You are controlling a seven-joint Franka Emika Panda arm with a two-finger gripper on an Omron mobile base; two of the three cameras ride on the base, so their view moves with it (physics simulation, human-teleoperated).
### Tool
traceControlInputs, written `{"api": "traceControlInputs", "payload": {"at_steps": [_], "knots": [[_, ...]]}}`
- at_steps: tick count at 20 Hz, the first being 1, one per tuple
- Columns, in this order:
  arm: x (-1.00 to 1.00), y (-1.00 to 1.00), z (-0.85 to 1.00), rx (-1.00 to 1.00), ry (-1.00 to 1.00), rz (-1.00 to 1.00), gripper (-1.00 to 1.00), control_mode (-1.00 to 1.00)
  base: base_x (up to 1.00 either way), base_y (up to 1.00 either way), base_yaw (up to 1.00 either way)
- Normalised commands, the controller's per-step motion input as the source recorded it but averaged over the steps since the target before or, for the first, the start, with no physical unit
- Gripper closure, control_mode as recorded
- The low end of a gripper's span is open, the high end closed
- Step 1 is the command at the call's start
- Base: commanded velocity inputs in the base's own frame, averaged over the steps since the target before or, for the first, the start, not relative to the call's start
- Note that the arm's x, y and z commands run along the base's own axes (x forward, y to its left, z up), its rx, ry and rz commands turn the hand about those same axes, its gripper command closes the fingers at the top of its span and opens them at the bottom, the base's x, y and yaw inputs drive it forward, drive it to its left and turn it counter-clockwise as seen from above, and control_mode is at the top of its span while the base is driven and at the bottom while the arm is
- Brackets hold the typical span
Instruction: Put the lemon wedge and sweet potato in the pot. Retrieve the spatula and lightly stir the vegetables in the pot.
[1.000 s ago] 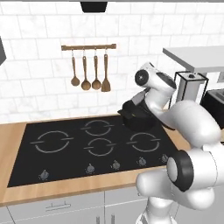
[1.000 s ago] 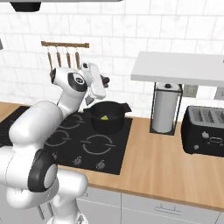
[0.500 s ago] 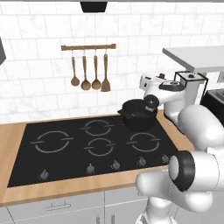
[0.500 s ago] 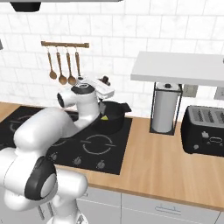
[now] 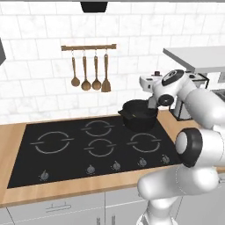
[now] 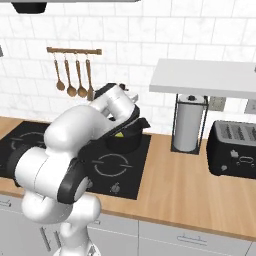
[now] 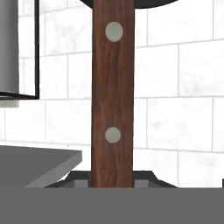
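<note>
Left base view shows the pot (image 5: 139,115) sitting on the back right burner of the black cooktop (image 5: 66,151), and from this side its inside reads only as dark. In the right base view the pot (image 6: 126,141) lies partly behind the arm, and a small yellow-green patch at its rim, just past the arm's dark joint, is probably the lemon wedge (image 6: 120,134), though it is too small to be sure; no sweet potato can be made out in the pot. Compared with a second ago, the hand has come down and over toward the pot's right rim, and is still over the pot. In the hand view the spatula (image 7: 113,96) runs straight up from between the fingers as a reddish-brown wooden handle with two pale rivets; its blade end is cut off at the top, against a dark curved shape. The gripper (image 5: 151,83) is clamped on that handle. The gripper and the held handle are above the pot, with the spatula's blade reaching down into its mouth. Wooden spoons (image 5: 90,70) hang on a rail on the wall left of the pot.
</note>
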Motion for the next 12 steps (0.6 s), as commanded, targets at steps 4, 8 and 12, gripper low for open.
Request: {"api": "traceControlInputs", "payload": {"at_steps": [4,8,12], "knots": [[-0.06,0.28,-0.18,-0.12,0.00,0.00,1.00,-1.00,0.00,0.00,0.00],[0.00,0.56,-0.29,-0.11,0.00,0.00,1.00,-1.00,0.00,0.00,0.00],[0.08,0.38,0.01,-0.06,0.00,-0.02,1.00,-1.00,0.00,0.00,0.00]]}}
